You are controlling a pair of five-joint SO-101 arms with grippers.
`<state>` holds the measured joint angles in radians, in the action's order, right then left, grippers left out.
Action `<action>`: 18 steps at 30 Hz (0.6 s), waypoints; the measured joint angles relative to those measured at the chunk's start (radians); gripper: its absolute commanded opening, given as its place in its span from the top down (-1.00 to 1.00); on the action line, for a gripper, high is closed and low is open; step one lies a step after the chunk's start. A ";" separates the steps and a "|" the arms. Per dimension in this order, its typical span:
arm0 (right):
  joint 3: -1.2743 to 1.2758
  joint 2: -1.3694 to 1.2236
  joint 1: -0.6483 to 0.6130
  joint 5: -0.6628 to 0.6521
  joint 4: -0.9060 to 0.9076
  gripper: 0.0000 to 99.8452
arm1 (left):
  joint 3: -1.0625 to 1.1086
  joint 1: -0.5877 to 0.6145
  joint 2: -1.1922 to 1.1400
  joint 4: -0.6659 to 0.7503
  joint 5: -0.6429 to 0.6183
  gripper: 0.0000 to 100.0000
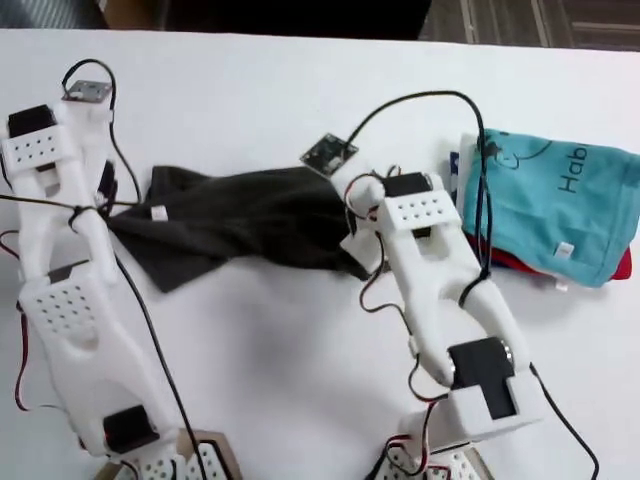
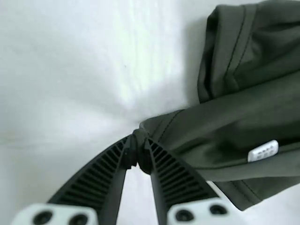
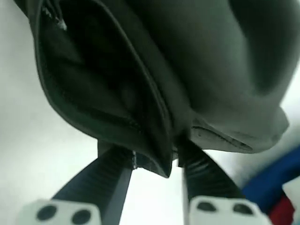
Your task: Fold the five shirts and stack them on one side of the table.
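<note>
On the bench [image 1: 250,380], the dark grey shirt [image 1: 250,215] is lying crumpled, not yet folded, while a teal shirt [image 1: 550,205] is topping a folded stack [image 1: 620,266] of seemingly three by the right arm. The left gripper [image 2: 137,157] is pinching the grey shirt's corner, the right gripper [image 3: 157,161] its bunched edge. Dark lettering is crossing the teal shirt; a white tag [image 2: 262,151] is showing on the grey one.

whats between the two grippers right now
The dark shirt spans the gap in the high view; the left gripper is shut on one edge, the right gripper on the opposite end.
</note>
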<state>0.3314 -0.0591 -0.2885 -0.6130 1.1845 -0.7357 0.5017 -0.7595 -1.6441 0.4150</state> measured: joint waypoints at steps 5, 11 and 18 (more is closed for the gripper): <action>0.000 -0.002 0.000 0.000 -0.002 0.80 | 0.000 0.000 0.000 0.000 0.000 0.95; -0.071 -0.005 0.008 0.000 0.000 0.95 | 0.000 0.000 0.000 0.000 0.000 0.95; -0.328 -0.005 0.008 0.000 0.172 0.96 | 0.000 0.000 0.000 0.000 0.000 0.95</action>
<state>0.0031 -0.0637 -0.2808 -0.6130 1.3564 -0.7357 0.5017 -0.7595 -1.6441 0.4150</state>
